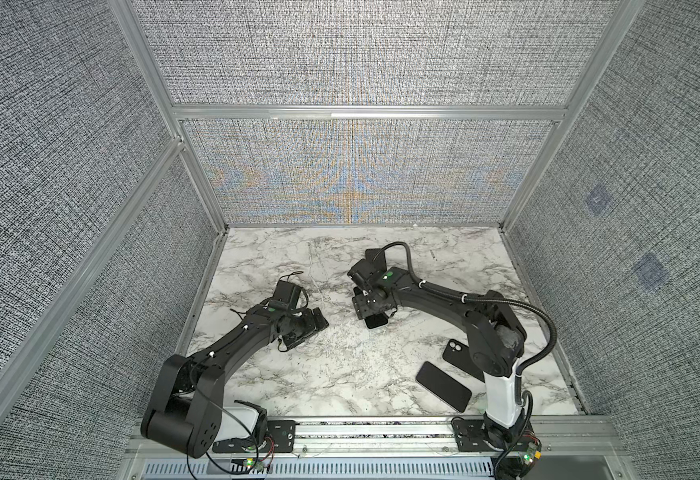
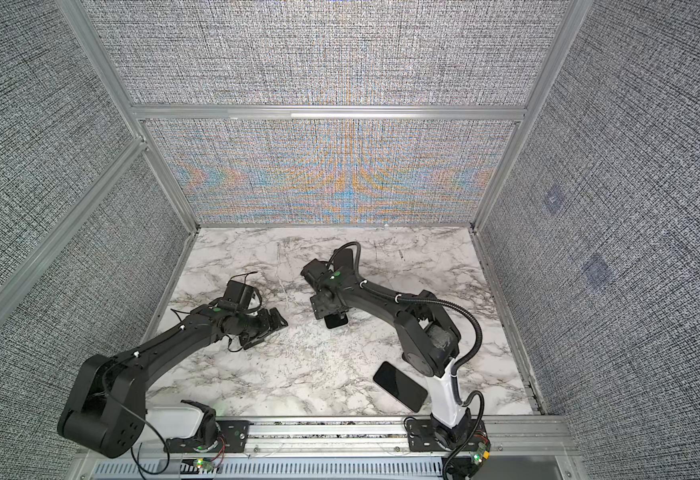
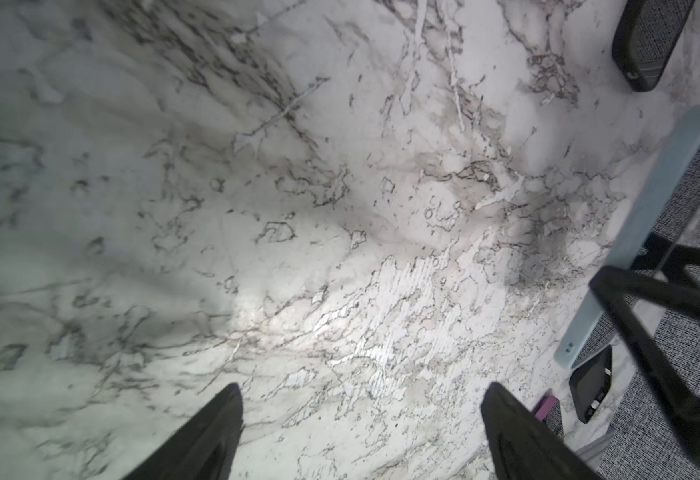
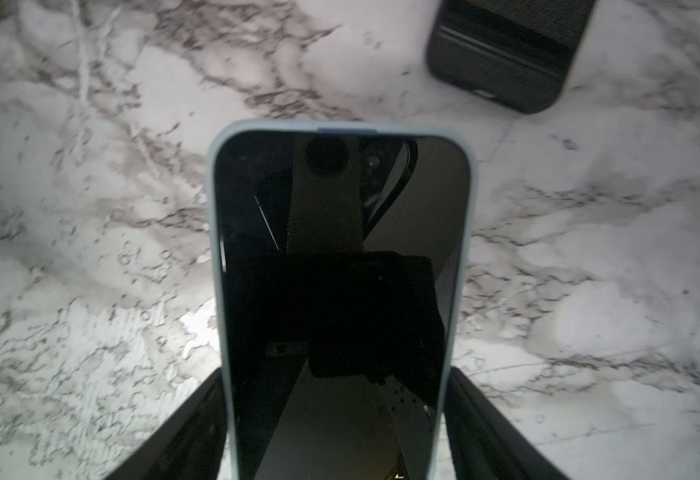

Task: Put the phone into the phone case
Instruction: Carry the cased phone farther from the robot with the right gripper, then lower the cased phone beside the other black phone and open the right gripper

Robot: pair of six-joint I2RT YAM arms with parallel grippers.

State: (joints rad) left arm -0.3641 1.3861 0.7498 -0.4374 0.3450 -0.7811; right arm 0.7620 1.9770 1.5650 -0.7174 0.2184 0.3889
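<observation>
1. right gripper (image 4: pixel 335 374) grasps the phone (image 4: pixel 340 249) by its long edges, screen up.
2. phone is near the case (image 4: pixel 506 54), not touching it.
3. left gripper (image 3: pixel 362 388) released, empty, farther from the case.

Both top views looked steeply down from high over the near edge, side by side, sharing nearly the same sweep of the whole counter (image 1: pixel 340 374). The wrist cameras hung close above the marble, facing out past the left hand (image 3: pixel 362 390) and right hand (image 4: pixel 335 374); both caught the phone (image 4: pixel 340 249).
</observation>
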